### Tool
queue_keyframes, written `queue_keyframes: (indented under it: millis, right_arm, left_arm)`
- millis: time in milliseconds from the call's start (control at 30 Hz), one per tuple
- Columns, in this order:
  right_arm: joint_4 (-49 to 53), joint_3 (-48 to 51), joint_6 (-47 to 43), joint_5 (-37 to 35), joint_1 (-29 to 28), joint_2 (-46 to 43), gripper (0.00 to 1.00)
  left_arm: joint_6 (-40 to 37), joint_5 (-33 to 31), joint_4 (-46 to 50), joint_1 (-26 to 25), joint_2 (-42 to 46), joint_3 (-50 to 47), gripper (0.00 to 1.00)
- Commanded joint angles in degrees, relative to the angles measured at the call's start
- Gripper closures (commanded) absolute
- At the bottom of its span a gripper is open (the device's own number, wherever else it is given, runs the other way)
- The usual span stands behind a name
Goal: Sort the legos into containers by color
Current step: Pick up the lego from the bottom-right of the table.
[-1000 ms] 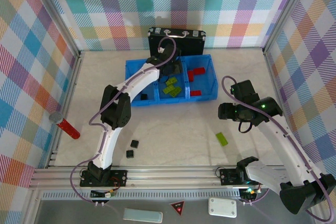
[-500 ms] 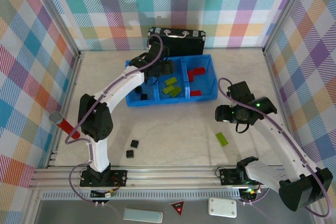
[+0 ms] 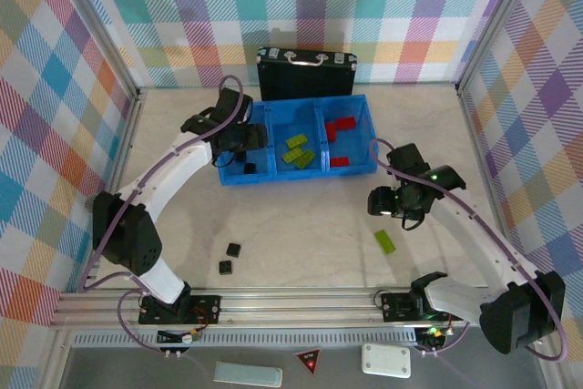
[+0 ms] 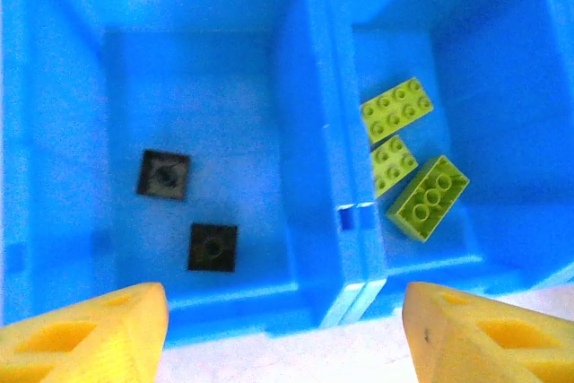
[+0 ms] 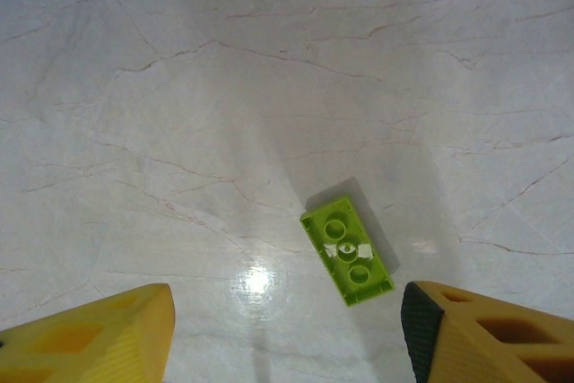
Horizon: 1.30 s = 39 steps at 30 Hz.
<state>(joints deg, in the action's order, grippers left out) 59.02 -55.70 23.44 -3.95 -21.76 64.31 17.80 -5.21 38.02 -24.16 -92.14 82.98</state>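
Left wrist: two black legos [image 4: 213,247] in tray [image 4: 309,132]; left pincer [image 4: 287,334], right pincer [image 5: 285,329] spread.

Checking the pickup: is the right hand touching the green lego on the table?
Apart. Right wrist view: bare table separates the green lego from the right hand.

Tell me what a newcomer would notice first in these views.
The bright-blue tray at the far middle of the table grabs the eye, its compartments holding black squares, lime-green bricks and red bricks left to right. Next comes the lone green brick on the table, below the open right jaws, and two stray black bricks toward the near left.
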Motion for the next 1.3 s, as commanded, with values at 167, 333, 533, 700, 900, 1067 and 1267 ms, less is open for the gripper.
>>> queue_keyframes:
  millis: [167,333,533,700,900,1067,1267]
  right_arm:
    - [-4.57,4.66,8.28,-0.96,-0.38,5.85,0.31]
    - [-7.06,7.77,12.20,-4.03,-0.40,8.51,0.30]
    - [-11.29,12.18,14.98,-2.64,-0.44,10.52,0.25]
    - [-13.46,14.64,15.83,-1.44,-0.48,11.75,0.25]
    - [-13.91,16.88,17.57,-0.17,-1.03,11.85,0.26]
    - [-12.93,17.81,19.17,0.49,-2.89,10.41,0.26]
    - [-11.35,18.06,21.41,0.64,-6.10,9.08,0.29]
  left_arm:
    - [-8.61,2.08,8.21,5.76,8.28,-2.01,0.29]
    - [-12.00,1.83,7.41,8.61,10.99,-5.46,0.29]
    - [-14.74,3.63,2.90,9.91,11.84,-9.47,0.29]
    - [-15.60,5.16,-0.67,10.40,12.58,-12.40,0.30]
    - [-15.18,7.97,-2.62,11.33,12.35,-14.44,0.30]
    - [-14.98,8.93,-2.84,11.92,12.10,-14.42,0.29]
    - [-14.48,10.31,-2.69,12.56,11.44,-14.10,0.30]
